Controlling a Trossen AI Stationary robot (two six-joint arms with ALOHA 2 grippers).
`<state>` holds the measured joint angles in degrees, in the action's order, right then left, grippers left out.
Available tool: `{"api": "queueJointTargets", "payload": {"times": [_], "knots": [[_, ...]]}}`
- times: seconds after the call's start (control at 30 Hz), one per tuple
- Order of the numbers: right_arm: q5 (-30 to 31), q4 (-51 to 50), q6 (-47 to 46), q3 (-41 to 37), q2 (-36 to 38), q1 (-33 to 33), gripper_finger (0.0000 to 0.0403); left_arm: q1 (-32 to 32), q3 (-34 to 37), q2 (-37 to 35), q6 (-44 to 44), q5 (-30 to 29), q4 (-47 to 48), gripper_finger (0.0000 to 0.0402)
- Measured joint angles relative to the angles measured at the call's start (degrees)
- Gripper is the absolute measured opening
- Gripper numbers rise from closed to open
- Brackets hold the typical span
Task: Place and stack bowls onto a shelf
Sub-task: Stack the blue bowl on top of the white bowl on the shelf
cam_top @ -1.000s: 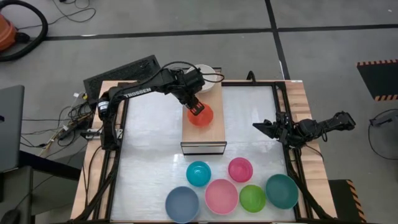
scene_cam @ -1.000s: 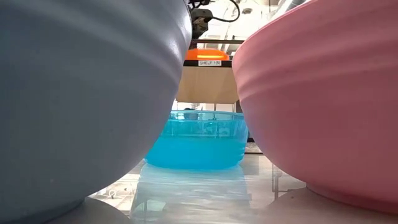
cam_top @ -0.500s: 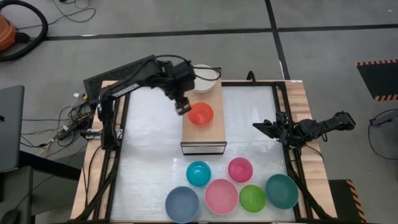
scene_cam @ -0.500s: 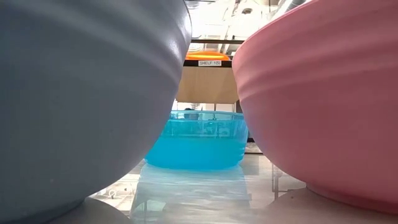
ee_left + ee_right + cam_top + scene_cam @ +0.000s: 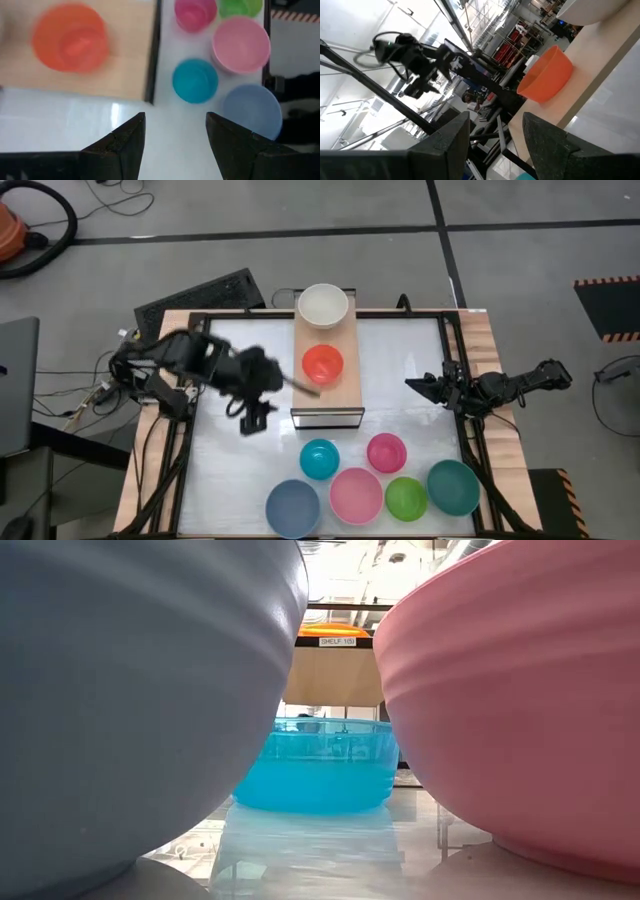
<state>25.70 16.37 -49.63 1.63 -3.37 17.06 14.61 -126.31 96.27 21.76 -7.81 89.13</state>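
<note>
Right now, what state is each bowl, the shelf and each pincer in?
White bowl: upright on the shelf, far end.
Red bowl: upright on shelf, released.
Cyan bowl, magenta bowl, pink bowl, green bowl, teal bowl, grey-blue bowl: on the table, unstacked.
Left pincer: open, empty.
Right pincer: open, empty, parked at the table's edge.

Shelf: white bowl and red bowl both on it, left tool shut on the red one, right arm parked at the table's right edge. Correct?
Not quite. The left tool is open and empty, off the shelf over the table, as the high view shows. The white bowl and red bowl are on the shelf; the right tool waits at the right edge.
</note>
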Motion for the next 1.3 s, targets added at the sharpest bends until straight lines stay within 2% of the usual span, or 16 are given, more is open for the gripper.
{"api": "queueJointTargets", "payload": {"times": [0.27,0.47,0.83,1.17,1.3], "knots": [[-0.28,-3.59,-0.02,0.00,-0.01,0.02,0.0209,9.07,16.03,0.24,7.12,0.00,-8.96,0.0193],[-0.39,-4.58,-1.36,0.00,0.00,0.04,0.0209,12.69,28.66,0.24,10.48,3.13,-22.39,0.0193],[-0.71,-4.45,-2.90,0.00,0.00,0.04,0.0209,16.81,50.35,0.26,18.44,5.35,-46.98,0.0193],[-1.77,-6.24,-6.49,0.00,-0.01,0.09,0.0209,16.98,60.65,0.44,25.19,3.15,-58.29,0.0193],[-2.16,-6.34,-6.47,0.00,0.01,0.09,0.0209,16.99,62.86,0.46,27.61,4.22,-60.61,0.0193]]}}
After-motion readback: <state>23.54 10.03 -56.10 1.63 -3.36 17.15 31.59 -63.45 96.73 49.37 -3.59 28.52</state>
